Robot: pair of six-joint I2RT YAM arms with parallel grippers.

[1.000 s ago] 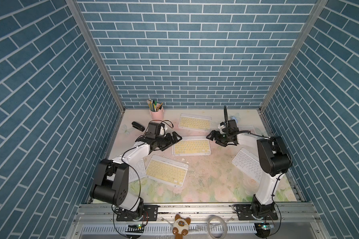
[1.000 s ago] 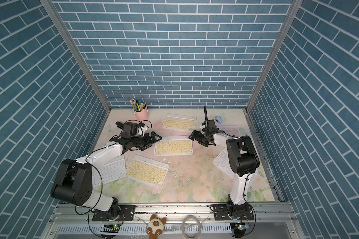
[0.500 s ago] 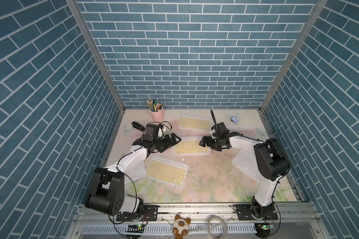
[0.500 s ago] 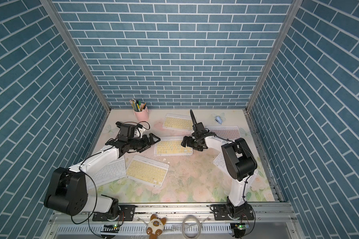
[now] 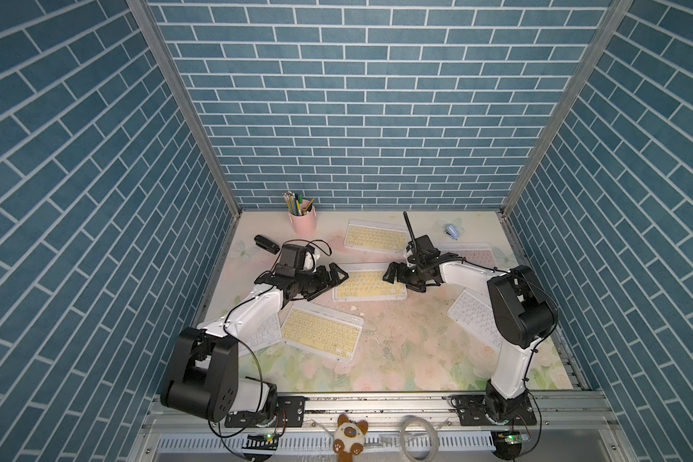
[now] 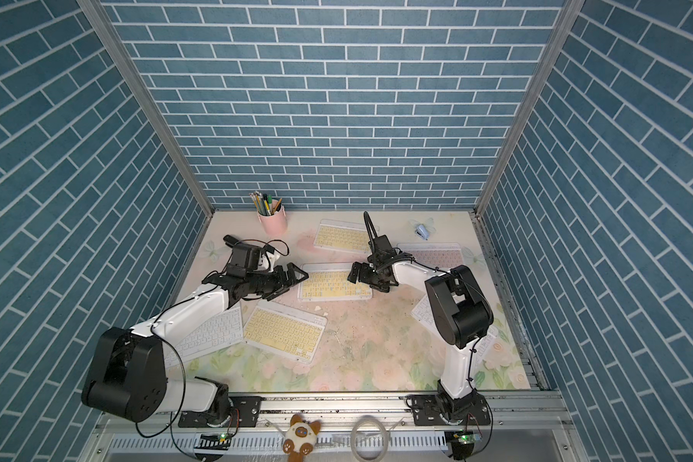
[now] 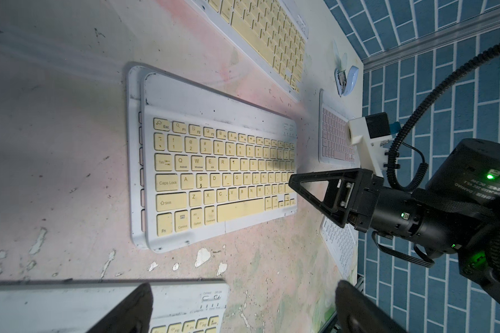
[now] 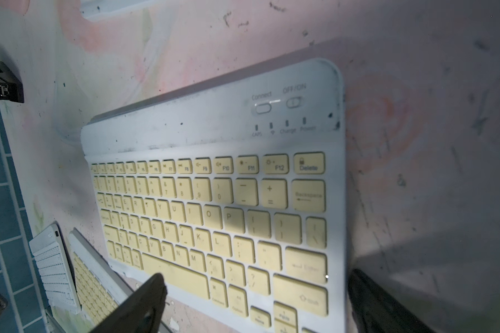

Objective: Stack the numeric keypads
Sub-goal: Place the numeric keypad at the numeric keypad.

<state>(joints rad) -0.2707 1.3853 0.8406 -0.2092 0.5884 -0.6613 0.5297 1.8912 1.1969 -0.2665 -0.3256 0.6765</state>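
Observation:
Several numeric keypads lie on the floral mat. The middle yellow-keyed keypad (image 5: 369, 285) (image 7: 214, 173) rests on another white-framed keypad (image 7: 134, 150) whose edge sticks out beneath it. My left gripper (image 5: 339, 278) (image 7: 243, 311) hovers open at its left end, above a corner of the front yellow keypad (image 5: 323, 336). My right gripper (image 5: 391, 276) (image 8: 257, 305) is open over its right end, one finger on each side of that end. Others: back yellow keypad (image 5: 375, 236), pink keypad (image 5: 469, 254), right white keypad (image 5: 473, 320), left white keypad (image 5: 257, 340) partly under my left arm.
A pink pencil cup (image 5: 303, 222) and a black stapler (image 5: 267, 245) stand at the back left. A light-blue stapler (image 5: 451, 232) lies at the back right. Blue brick walls close in three sides.
My right gripper has swung left from the back right to the middle keypad's right end, opening a little wider. The left gripper has hardly moved.

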